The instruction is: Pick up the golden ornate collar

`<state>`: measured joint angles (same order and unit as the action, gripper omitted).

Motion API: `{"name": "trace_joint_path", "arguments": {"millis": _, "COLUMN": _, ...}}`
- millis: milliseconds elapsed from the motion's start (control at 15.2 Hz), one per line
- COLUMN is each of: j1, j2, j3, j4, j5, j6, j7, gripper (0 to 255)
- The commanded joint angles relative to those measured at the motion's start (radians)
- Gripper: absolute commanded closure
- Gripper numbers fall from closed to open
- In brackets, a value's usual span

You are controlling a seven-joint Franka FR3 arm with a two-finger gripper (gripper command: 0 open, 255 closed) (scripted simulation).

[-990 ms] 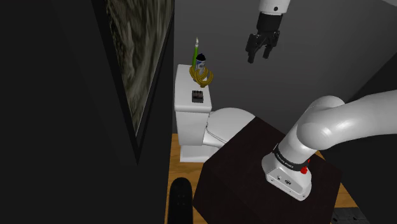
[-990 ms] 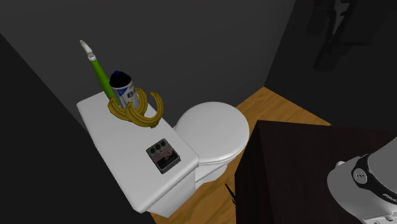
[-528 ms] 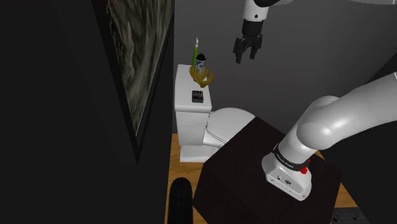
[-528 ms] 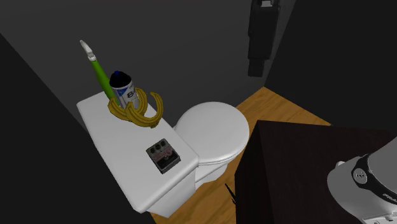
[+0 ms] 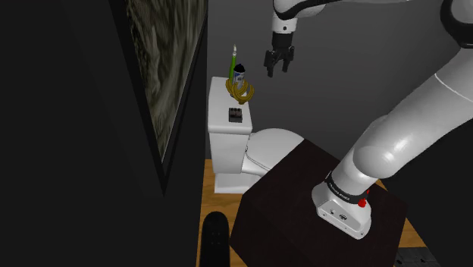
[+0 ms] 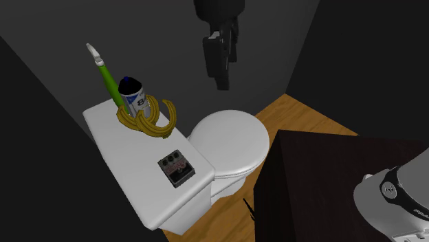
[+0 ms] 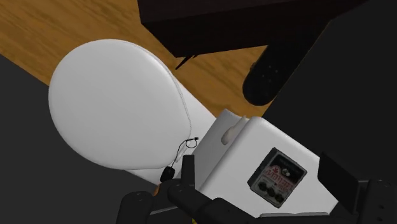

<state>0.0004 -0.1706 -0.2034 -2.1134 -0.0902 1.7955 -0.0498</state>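
Collar: golden ornate collar (image 5: 241, 92) on the toilet tank lid (image 6: 127, 155), at the end opposite the pedal (image 6: 175, 170), beside the can (image 6: 135, 100).
Tool: we see the tool (image 5: 277, 67) open and empty, high and well apart from the collar. We judge it spread for the approach.

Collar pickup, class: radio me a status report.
Jaws open, empty, high above the toilet. Collar on tank lid, untouched. Can close beside it.

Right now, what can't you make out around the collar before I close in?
- Golden collar: far side hidden behind the can, second exterior view.
- Can's label: lower part covered by the collar, same view.
- Collar's ornament: too small, shoulder view.
- Gripper: black against dark wall, outline hard to trace, second exterior view.
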Motion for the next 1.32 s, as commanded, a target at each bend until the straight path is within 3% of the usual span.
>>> {"name": "trace_joint_path", "arguments": {"millis": 0, "j1": -0.007, "j2": 0.087, "j3": -0.017, "j4": 0.063, "j5": 0.009, "j6": 0.016, "j7": -0.039, "gripper": 0}}
{"name": "trace_joint_path", "arguments": {"millis": 726, "j1": -0.066, "j2": 0.559, "j3": -0.035, "j4": 0.483, "j5": 0.098, "j6": 0.017, "j7": -0.187, "gripper": 0}}
{"name": "trace_joint_path", "arguments": {"millis": 990, "j1": -0.102, "j2": 0.748, "j3": -0.025, "j4": 0.701, "j5": 0.126, "j6": -0.030, "j7": -0.224, "gripper": 0}}
{"name": "trace_joint_path", "arguments": {"millis": 1254, "j1": -0.146, "j2": 0.964, "j3": -0.011, "j4": 0.990, "j5": 0.147, "j6": -0.117, "j7": -0.251, "gripper": 0}}
